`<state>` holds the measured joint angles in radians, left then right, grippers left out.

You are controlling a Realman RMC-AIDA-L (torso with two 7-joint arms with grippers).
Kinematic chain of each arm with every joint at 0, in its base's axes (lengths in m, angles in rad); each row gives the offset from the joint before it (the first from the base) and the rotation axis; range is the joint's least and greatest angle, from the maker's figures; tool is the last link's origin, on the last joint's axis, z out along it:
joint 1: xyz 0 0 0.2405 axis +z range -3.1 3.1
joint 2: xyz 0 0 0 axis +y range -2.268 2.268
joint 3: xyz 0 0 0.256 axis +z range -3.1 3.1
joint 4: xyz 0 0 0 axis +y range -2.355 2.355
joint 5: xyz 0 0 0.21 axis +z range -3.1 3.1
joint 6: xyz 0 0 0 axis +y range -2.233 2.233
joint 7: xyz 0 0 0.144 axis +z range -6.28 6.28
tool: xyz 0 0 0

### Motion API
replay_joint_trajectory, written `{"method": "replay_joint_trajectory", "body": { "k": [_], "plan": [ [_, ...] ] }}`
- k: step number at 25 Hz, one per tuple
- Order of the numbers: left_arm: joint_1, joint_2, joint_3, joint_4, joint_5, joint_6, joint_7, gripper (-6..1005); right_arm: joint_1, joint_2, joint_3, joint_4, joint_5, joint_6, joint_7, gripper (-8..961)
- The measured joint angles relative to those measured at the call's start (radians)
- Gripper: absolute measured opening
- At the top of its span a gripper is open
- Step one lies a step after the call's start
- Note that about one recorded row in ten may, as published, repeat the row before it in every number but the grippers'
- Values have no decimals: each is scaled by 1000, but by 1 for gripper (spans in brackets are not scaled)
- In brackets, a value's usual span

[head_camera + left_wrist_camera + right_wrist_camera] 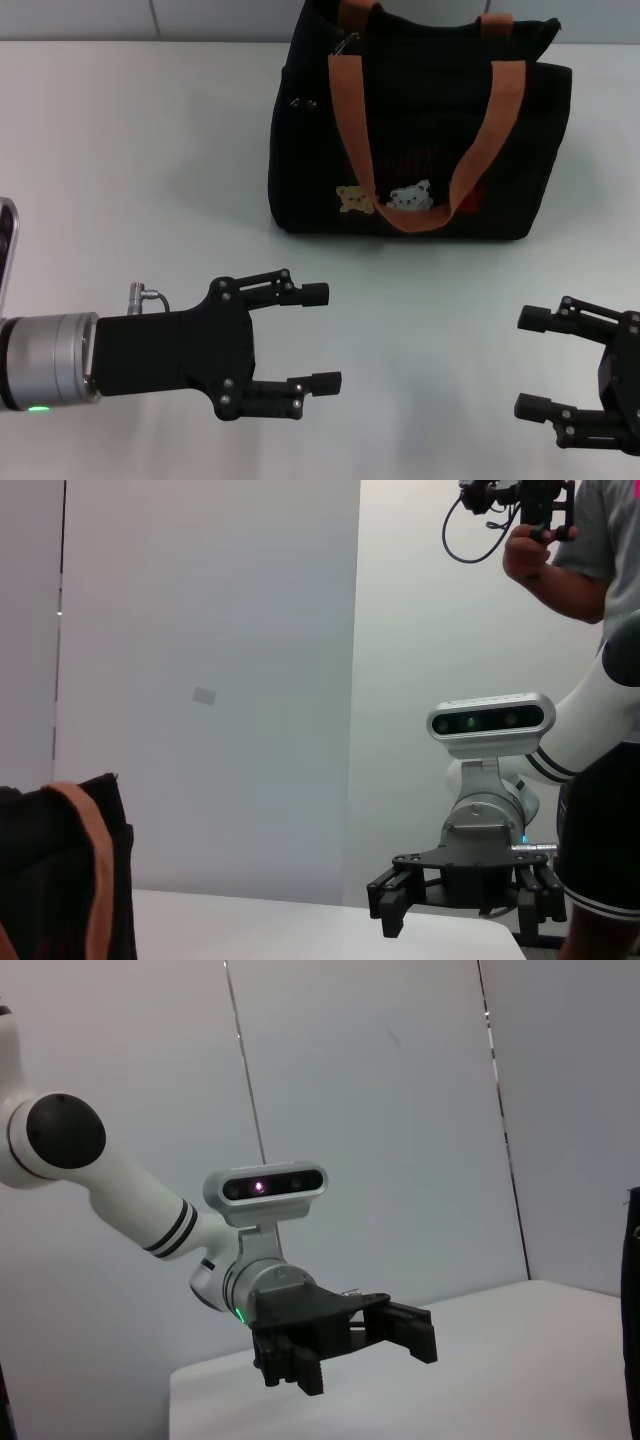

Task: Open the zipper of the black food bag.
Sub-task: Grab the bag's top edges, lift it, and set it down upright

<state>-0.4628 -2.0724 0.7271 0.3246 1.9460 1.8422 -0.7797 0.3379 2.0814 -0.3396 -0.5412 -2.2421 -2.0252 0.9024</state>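
The black food bag stands upright at the far middle of the white table, with orange-brown straps and two small bear patches on its near face. Its mouth sits at the picture's top edge, so the zipper is hard to make out; a small silvery piece shows by the left strap. My left gripper hovers open near the front left, well short of the bag. My right gripper is open at the front right. The left wrist view catches the bag's corner.
The white table stretches bare to the bag's left. Behind the table's right side in the left wrist view stands a person holding a device. That view shows my right gripper farther off; the right wrist view shows my left gripper.
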Motion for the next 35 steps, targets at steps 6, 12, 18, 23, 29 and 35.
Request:
{"method": "replay_joint_trajectory", "body": {
  "k": [6,12,18,23,29,35],
  "plan": [
    [0,0,-2,1,-1,0,1,791,6,0,-1,12,1,4,0,829],
    [4,-4,-83,-29,-60,-45,51,783,6,0,3,17,1,16,-14,829],
    [-52,-8,-171,-182,-231,-261,121,776,0,0,10,27,3,18,-39,829],
    [-117,-8,-200,-287,-294,-378,233,770,-5,0,10,27,3,18,-39,829],
    [-150,-8,-248,-325,-298,-472,256,762,-8,0,10,27,3,18,-39,828],
    [-125,-8,-306,-337,-300,-482,275,755,-8,0,10,27,3,18,-39,828]
  ]
}}
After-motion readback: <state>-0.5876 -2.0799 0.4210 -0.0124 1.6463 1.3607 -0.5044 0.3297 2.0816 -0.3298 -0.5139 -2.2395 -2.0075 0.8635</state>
